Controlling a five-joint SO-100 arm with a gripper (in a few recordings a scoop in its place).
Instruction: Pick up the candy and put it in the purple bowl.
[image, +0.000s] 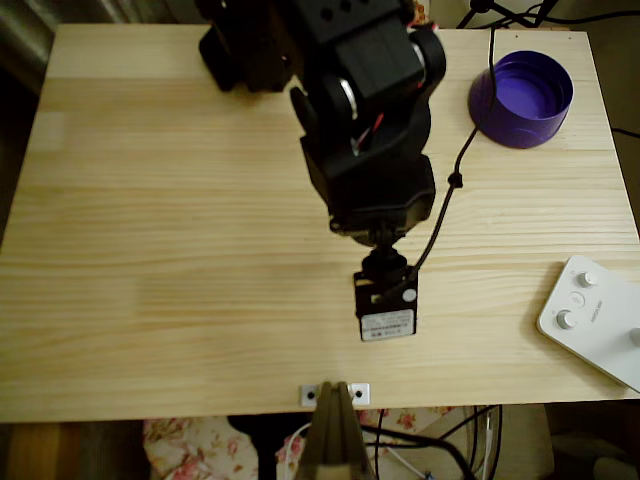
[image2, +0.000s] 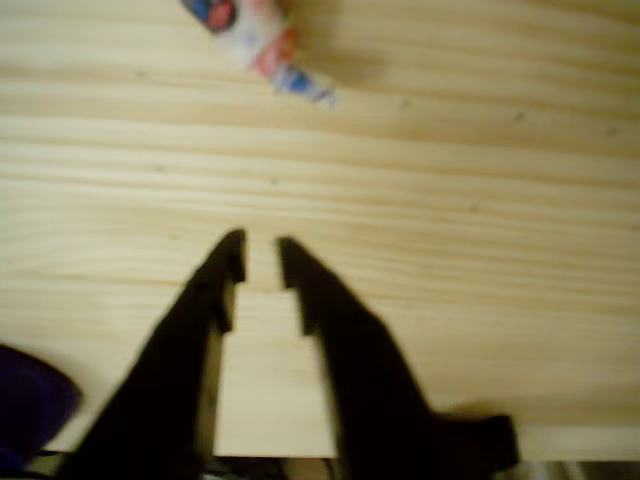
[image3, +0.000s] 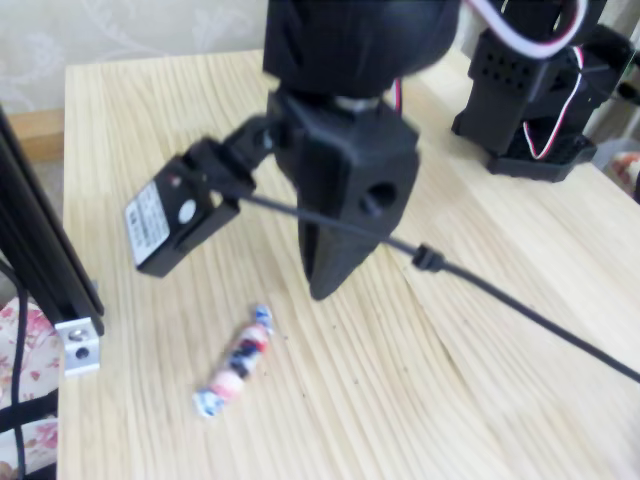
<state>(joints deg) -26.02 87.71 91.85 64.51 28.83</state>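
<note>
The candy (image3: 237, 362) lies flat on the wooden table, a small wrapped sweet with twisted ends. In the wrist view the candy (image2: 255, 38) sits at the top edge, well ahead of my fingertips. My gripper (image3: 322, 285) points down just above the table, a short way from the candy and not touching it. In the wrist view my gripper (image2: 262, 250) has its black fingers drawn nearly together with nothing between them. In the overhead view my arm hides the candy. The purple bowl (image: 520, 98) stands upright and empty at the table's far right corner.
A white device with knobs (image: 595, 320) lies at the table's right edge. The arm's black cable (image: 447, 190) trails toward the bowl. The arm's base (image3: 545, 90) stands at the back. A black post with a metal bracket (image3: 78, 345) is at the near edge.
</note>
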